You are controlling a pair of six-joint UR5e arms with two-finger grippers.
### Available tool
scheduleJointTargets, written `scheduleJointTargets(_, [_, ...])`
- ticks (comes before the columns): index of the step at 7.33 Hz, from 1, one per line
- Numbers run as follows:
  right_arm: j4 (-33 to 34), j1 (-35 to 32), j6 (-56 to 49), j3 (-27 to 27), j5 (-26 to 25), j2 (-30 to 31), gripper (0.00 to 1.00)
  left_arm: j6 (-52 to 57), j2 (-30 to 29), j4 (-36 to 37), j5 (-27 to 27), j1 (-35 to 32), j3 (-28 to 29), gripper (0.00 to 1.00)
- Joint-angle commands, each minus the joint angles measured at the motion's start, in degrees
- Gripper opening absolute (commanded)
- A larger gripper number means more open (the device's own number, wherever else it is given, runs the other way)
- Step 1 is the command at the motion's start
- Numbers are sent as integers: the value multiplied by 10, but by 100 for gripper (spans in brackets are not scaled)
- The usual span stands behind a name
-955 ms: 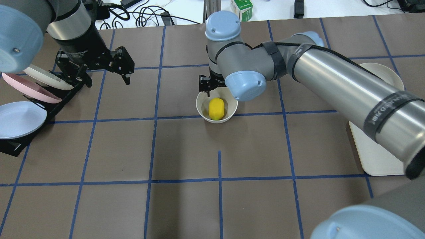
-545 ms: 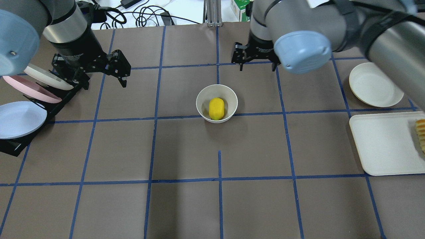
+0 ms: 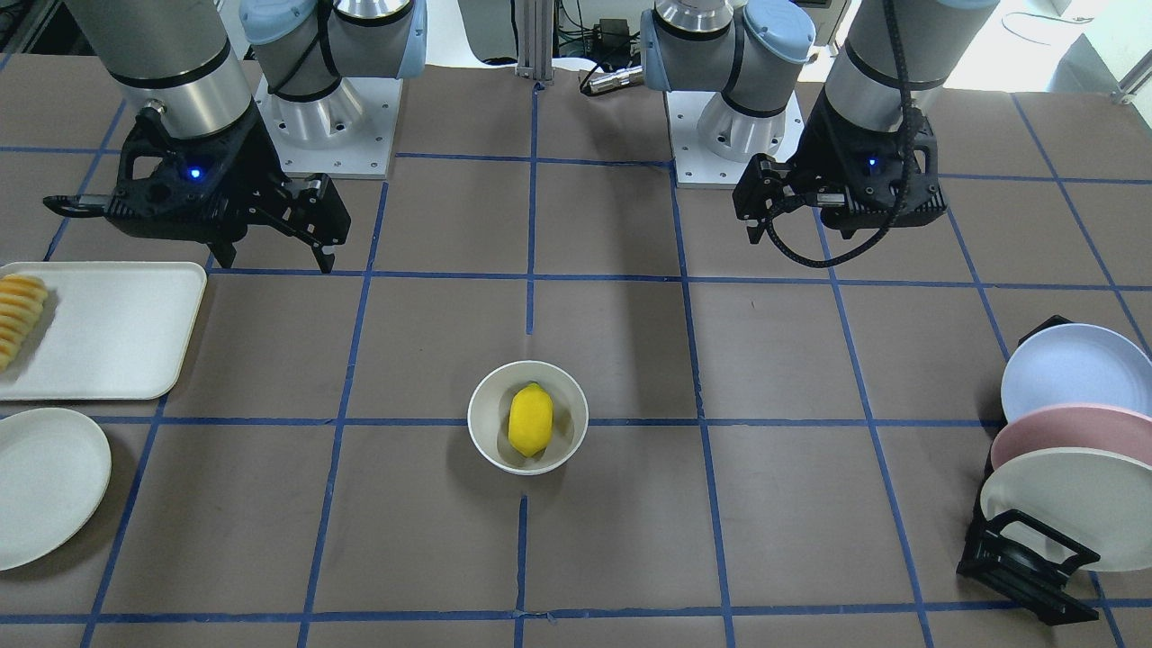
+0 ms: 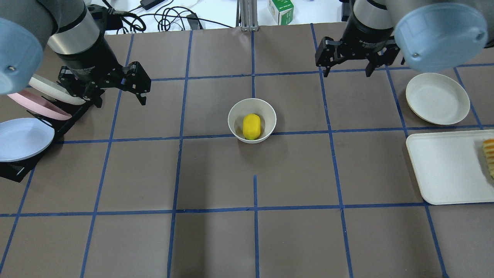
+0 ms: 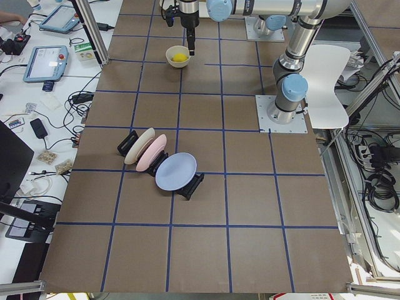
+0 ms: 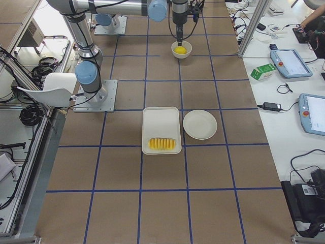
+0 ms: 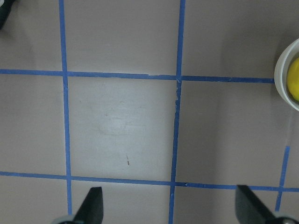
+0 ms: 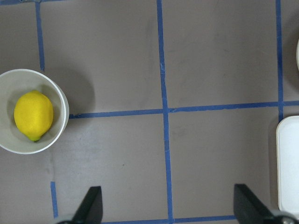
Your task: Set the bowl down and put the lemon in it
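Right gripper (image 4: 347,70) has pulled back from over the bowl (image 4: 233,119) and now hangs well off to its right, fingers spread wide and empty; left gripper (image 4: 120,99) hangs near the plate rack (image 4: 14,170), fingers likewise spread wide, holding nothing. Lemon (image 4: 251,126) lies inside the bowl, upright mid-table, well apart from both grippers.

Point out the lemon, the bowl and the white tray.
lemon (image 4: 251,126): overhead exterior view, middle of its yellow skin.
bowl (image 4: 234,117): overhead exterior view, inner wall left of the lemon.
white tray (image 4: 444,166): overhead exterior view, bare middle of its surface.
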State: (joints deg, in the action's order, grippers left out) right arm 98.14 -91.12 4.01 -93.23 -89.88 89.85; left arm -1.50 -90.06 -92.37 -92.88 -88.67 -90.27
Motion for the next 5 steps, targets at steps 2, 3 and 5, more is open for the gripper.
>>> scheduleJointTargets(2, [-11, -1, -2, -12, 1, 25, 100, 0, 0, 1, 0, 0, 0, 100])
scheduleJointTargets(3, [-7, -1, -5, -17, 1, 33, 100, 0, -1, 2, 0, 0, 0, 100])
scheduleJointTargets(5, [-2, 0, -4, -10, 3, 33, 100, -2, -1, 3, 0, 0, 0, 100])
